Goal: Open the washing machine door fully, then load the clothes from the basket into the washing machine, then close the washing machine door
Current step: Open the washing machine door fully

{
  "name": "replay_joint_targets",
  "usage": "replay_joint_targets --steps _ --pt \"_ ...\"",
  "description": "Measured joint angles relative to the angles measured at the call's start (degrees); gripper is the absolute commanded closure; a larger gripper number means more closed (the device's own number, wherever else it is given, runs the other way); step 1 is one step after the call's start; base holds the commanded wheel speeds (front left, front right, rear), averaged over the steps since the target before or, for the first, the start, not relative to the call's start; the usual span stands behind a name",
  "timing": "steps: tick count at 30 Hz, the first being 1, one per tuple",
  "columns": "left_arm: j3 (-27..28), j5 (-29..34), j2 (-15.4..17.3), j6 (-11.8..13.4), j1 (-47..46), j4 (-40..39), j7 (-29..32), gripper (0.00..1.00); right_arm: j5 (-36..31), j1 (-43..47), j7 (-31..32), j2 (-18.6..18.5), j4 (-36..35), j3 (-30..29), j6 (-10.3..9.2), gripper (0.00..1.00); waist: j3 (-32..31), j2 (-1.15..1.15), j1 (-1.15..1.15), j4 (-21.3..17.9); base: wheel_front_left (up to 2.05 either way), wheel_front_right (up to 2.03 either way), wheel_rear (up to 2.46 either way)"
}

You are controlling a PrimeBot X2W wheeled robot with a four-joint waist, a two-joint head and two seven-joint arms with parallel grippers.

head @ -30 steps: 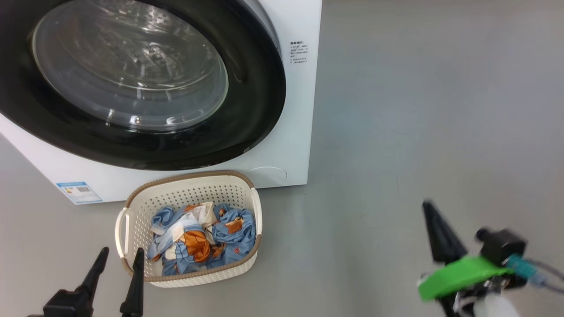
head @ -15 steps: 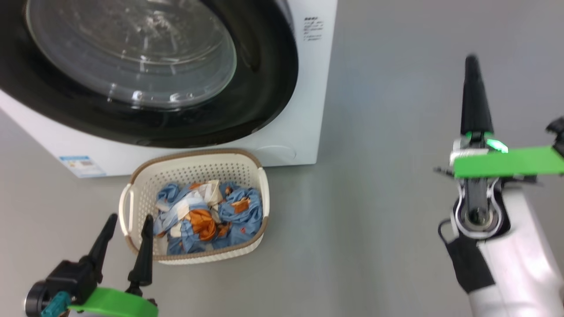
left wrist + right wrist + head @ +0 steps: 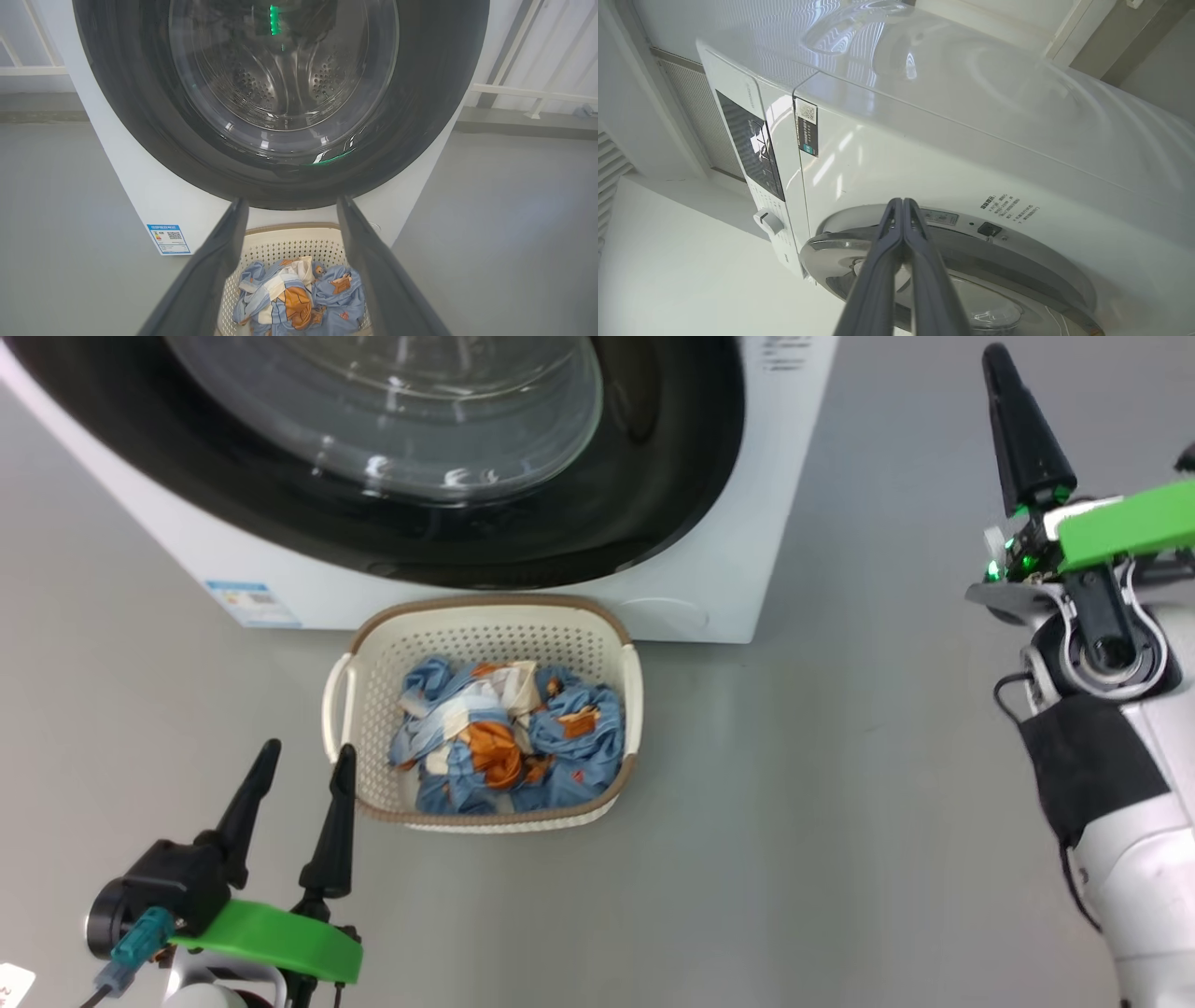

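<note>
While clothes lie in basket just before washing machine, washing machine door looks shut, though cropped. Left gripper beside basket, jaws apart. Right gripper raised, jaws pressed together.

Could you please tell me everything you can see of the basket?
The basket is a cream-white rounded rectangle of perforated plastic with a brown woven-look rim and a handle on each short side. It stands upright on the grey floor, close before the washing machine. The clothes, a crumpled blue, orange and cream bundle, lie inside. The open left gripper hovers beside one near corner, seemingly apart.
</note>
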Motion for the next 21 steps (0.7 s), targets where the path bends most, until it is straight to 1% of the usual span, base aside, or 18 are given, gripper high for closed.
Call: replay_joint_targets --steps 7,8,14,18,21 --pt "-1.5 -0.6 -0.2 0.0 -1.0 -0.1 0.0 0.0 1.4 -6.0 8.4 -2.7 5.4 1.3 0.0 1.0 2.7 0.0 0.0 2.4 0.0 0.0 0.0" --pt "-2.1 -0.8 -0.3 0.0 -1.8 -0.2 0.0 0.0 1.8 -7.7 10.8 -3.3 6.6 1.6 0.0 1.0 3.5 0.0 0.0 3.0 0.0 0.0 0.0" --pt "-3.0 -1.2 -0.9 0.0 -2.4 -0.4 0.0 0.0 4.5 -12.6 17.4 -3.3 9.9 2.2 0.0 1.0 5.7 0.0 0.0 4.7 0.0 0.0 0.0" --pt "-3.8 -1.6 -1.0 0.0 -2.7 -0.6 0.0 0.0 4.5 -15.6 20.5 -3.3 11.9 2.8 0.0 1.0 7.2 0.0 0.0 5.6 0.0 0.0 0.0" --pt "-4.3 -1.7 -1.1 0.0 -3.6 -0.7 0.0 0.0 4.5 -17.0 21.5 -3.3 12.6 2.9 0.0 1.0 7.8 0.0 0.0 6.0 0.0 0.0 0.0"
